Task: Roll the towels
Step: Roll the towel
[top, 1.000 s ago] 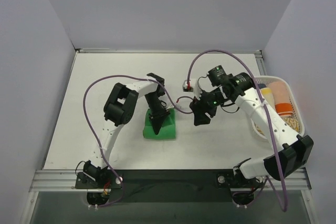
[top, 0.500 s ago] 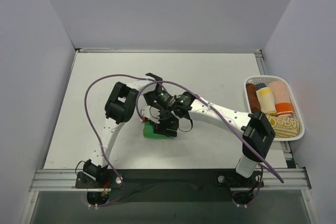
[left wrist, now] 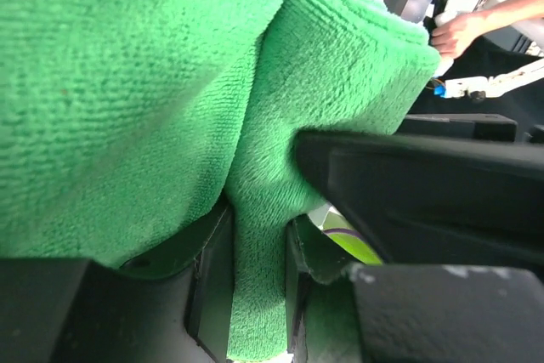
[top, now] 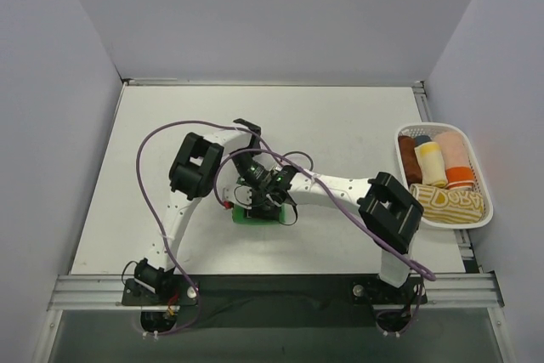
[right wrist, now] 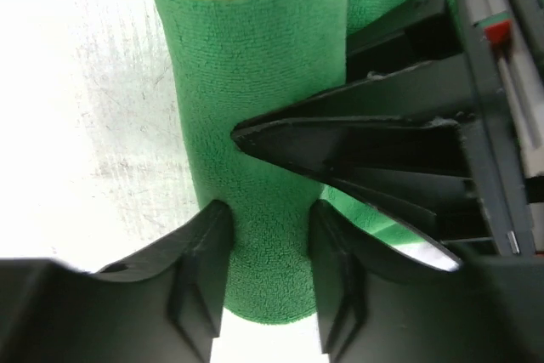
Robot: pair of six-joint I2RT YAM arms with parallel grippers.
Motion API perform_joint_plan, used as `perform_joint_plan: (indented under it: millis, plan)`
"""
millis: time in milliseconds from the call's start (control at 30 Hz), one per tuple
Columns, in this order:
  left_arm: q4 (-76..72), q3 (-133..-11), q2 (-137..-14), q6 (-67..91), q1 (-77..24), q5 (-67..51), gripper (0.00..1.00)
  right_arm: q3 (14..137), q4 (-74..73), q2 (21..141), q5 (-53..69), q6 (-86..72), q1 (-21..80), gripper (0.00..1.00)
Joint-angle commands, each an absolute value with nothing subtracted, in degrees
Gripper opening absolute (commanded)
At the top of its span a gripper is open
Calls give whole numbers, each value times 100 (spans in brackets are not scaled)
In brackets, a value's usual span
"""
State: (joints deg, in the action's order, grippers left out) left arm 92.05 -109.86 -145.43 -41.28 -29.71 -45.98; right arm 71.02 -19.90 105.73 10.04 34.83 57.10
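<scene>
Top external: rolled towels in basket; left tool, right tool clamped on green towel.

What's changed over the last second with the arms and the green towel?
The right gripper swung left from mid-table onto the green towel and closed around one end; the towel now looks more bunched. The left gripper kept its pinch on the towel, and the basket stayed put.

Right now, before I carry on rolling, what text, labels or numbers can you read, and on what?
No text is legible.
On the yellow-and-white rolled cloth in the white basket: letter-like marks, too small to read.
On the green towel: no print or tag in view.
</scene>
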Motion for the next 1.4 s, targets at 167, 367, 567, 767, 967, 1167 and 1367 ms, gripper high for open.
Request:
perform_joint_plan:
  millis: [167,367,567,767,967,1167,1367]
  plan:
    - [8561,-10609,-14898,-4465,-2471,-3541,32,6425,-1925,10802,1853,3226,5424,0]
    - [8648,-10494,-14073,-4438,-1979,-4280,56,6460,-2047,10959,2801,3085,5011,0]
    - [9035,-10934,-13343,-4342,-933,-4851,61,6618,-1995,11153,3445,2918,4588,0]
    - [8791,-10373,-12377,-4588,313,-5518,62,6934,-1987,11530,4288,2594,4263,0]
    - [7359,-8800,-10532,-4930,625,-5337,64,7224,-1969,12013,5255,2146,3842,0]
    - [5828,-7297,-9001,-5000,484,-4720,65,7427,-1995,12401,6142,2118,3499,0]
    - [4967,-6059,-7684,-6247,-727,-4211,70,7567,-2013,12735,6644,1986,3314,0]
